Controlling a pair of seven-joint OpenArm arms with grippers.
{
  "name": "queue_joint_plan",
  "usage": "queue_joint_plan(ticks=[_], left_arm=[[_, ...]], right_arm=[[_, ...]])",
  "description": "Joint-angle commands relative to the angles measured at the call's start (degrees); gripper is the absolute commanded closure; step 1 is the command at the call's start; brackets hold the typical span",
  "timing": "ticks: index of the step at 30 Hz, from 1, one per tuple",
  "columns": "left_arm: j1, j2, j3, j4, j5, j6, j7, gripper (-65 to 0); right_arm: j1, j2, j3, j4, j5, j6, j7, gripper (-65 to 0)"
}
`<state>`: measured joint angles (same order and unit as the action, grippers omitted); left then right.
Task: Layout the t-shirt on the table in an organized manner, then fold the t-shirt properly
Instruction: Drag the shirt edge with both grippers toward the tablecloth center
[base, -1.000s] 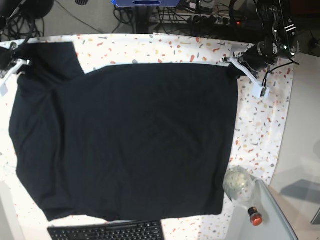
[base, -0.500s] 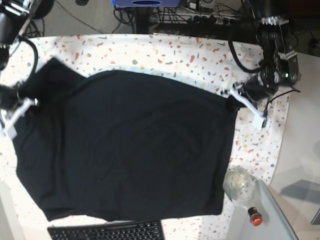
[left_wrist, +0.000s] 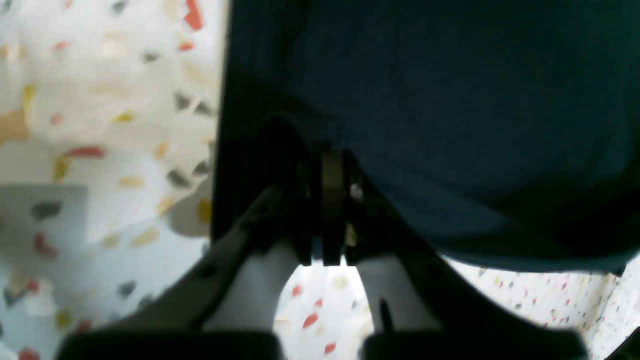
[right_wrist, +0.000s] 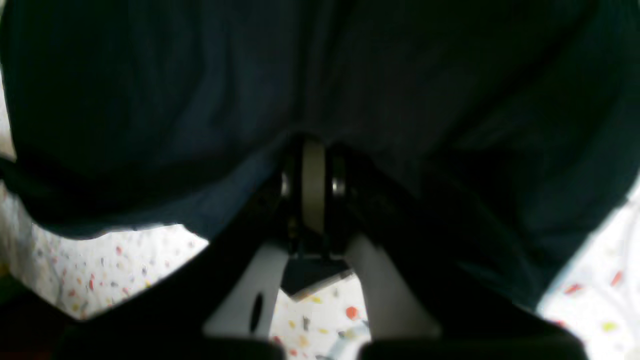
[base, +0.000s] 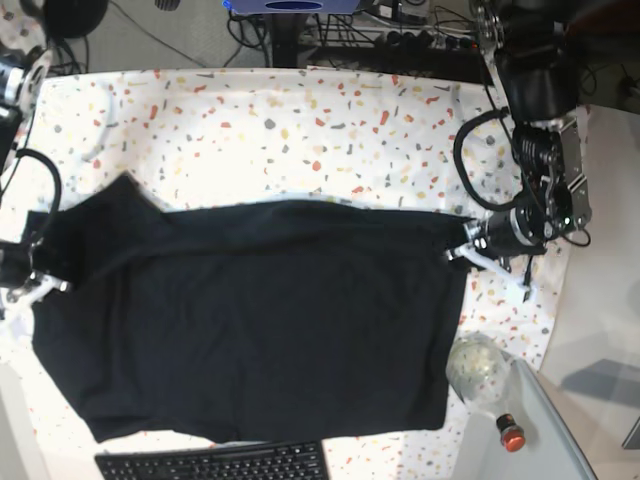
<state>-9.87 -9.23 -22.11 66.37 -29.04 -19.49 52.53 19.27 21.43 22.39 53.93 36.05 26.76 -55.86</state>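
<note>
— Base view first: where does the t-shirt (base: 260, 320) lie?

— It lies spread over the near half of the counter (base: 300, 130), a broad black cloth. Its far edge runs roughly straight between the two arms, and one sleeve pokes up at the view's left. The near hem lies just beside a black keyboard (base: 215, 463).

— And the left gripper (base: 468, 246)?

— It sits at the view's right, at the shirt's far corner. Its wrist camera shows the jaws (left_wrist: 330, 200) pressed together with dark fabric pinched between them, speckled cover showing underneath.

— The right gripper (base: 40, 280)?

— It is at the view's left edge, by the sleeve. Its own camera shows the jaws (right_wrist: 312, 187) likewise closed on the shirt, with cloth draping away on both sides above the flecked counter.

— Anything else nearby?

— A clear bottle (base: 480, 375) with a red cap (base: 511, 434) lies by the shirt's near corner on the view's right, close to the cloth. Cables tangle beyond the counter's far edge.
</note>
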Motion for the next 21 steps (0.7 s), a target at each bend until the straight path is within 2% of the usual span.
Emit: queue_joint_plan(ticks=[1,6,11,14,17,21], left_arm=[[-2.4,-0.7,-0.1,-0.1,-1.0,-0.3,-1.1,0.0],[-6.7,-0.7,0.4,-5.9,-1.0,-0.2,-4.2,0.0],[-9.2,-0.8,6.7,-10.9,-1.0,-0.2,-9.1,0.0],[-10.0,-0.8,7.9,-12.9,-1.0,0.0,-11.7,0.0],[-10.7,-0.8,7.8,-13.6,-1.0,2.5,-12.0,0.0],[-10.8,-0.8,8.3,-13.1,-1.0,2.8,-12.0,0.0]], right_arm=[[2.6,1.6,-0.4,-1.1,1.3,0.2,1.9,0.0],[5.4,3.2,-2.2,-7.5,1.3,0.2,7.3,0.0],[6.8,3.7,-5.9,-11.3,1.3,0.0,12.6,0.0],[6.8,3.6,-6.3,-11.8,1.3,-2.3,16.2,0.0],[6.6,3.7,-6.4,-11.8,1.3,-2.6,18.5,0.0],[6.6,3.8,-6.4,-11.8,1.3,-2.7,19.2,0.0]])
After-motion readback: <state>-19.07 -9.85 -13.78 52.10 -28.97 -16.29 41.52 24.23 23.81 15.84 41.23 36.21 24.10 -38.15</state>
